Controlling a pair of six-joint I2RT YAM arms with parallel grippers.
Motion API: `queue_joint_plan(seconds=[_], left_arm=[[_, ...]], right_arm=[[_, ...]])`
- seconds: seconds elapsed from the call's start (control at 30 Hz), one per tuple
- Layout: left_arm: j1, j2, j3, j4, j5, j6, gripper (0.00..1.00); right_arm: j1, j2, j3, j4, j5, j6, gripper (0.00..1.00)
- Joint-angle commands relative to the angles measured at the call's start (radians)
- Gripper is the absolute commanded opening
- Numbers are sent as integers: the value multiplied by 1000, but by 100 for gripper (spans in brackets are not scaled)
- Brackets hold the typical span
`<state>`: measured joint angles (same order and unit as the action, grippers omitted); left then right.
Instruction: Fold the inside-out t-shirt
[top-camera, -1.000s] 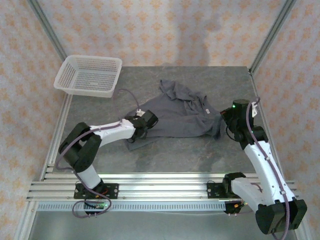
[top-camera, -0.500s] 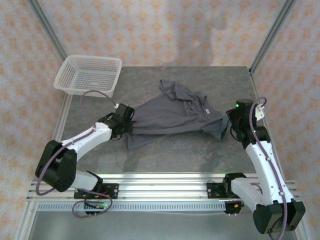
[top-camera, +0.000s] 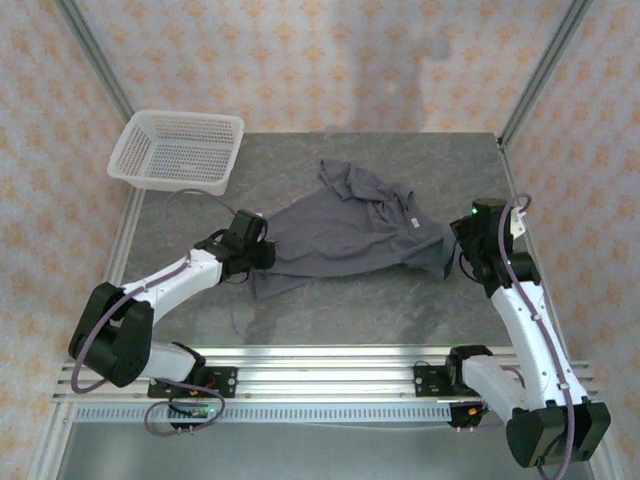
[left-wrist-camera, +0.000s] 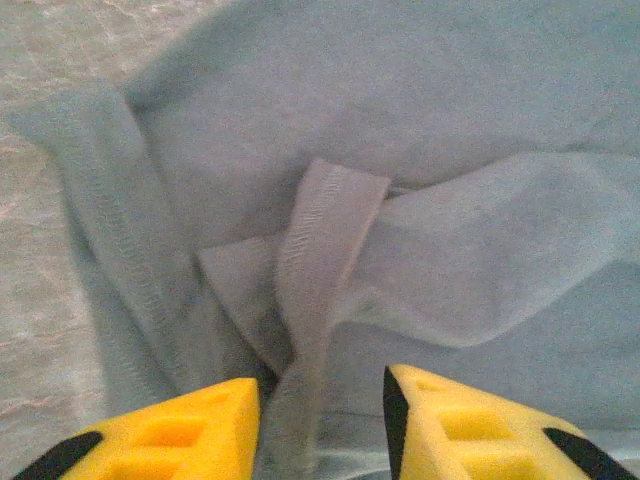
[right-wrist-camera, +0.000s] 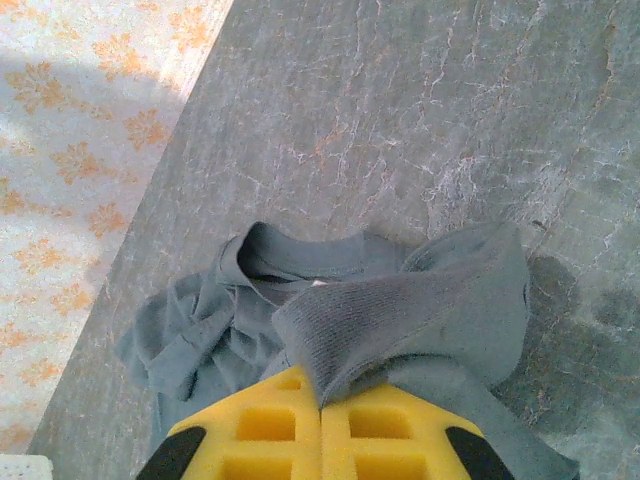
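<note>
Top external view: dark slate-grey crumpled cloth t-shirt (top-camera: 340, 230) lies across the middle of the grey marbled tabletop (top-camera: 400, 300), reaching toward its right edge. Left gripper (left-wrist-camera: 320, 385) stands released, jaws parted astride a hem strip (left-wrist-camera: 325, 230). Right gripper (right-wrist-camera: 322, 392) is clenched on the shirt's right-hand fold.

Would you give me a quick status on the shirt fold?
Left tool open astride shirt hem. Right tool shut on shirt edge. Shirt crumpled, unfolded. Basket well apart.

Overhead rear view, wrists close on t-shirt (top-camera: 340, 225)
</note>
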<state>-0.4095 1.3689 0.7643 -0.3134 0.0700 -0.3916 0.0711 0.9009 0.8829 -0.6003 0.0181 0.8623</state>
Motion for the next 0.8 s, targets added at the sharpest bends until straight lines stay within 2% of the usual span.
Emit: queue_joint_plan(seconds=[0.0,0.27,0.33,0.37,0.43,0.47,0.63,0.7,0.77], left_arm=[[4,-41,-14,-106,-138,2,41],[-64,-14,-50,-52,-83,-10,40],[-71,18,-43,-43,-107,-24,32],[-72,24,-45,-38,-121,-30,25],[-72,12,-56,-21,-162,-47,4],[-71,-2,-63,-14,-178,-51,0],[-61,-202,-38,-71,-240,-55,0],[-29,-328,54,-134,-210,-31,0],[31,-412,191,-163,-126,-10,0]], right_arm=[[-4,-18,23,3,-4,-15,0],[-4,0,14,25,-25,4,0],[-4,0,19,23,-35,3,0],[-4,-2,22,18,-35,1,0],[-4,-9,31,1,-25,-8,0],[-4,-13,33,-6,-19,-12,0],[-4,-26,101,-46,-32,-29,0],[-4,-23,205,-64,-48,-52,0],[-4,0,379,-84,-42,-88,0]])
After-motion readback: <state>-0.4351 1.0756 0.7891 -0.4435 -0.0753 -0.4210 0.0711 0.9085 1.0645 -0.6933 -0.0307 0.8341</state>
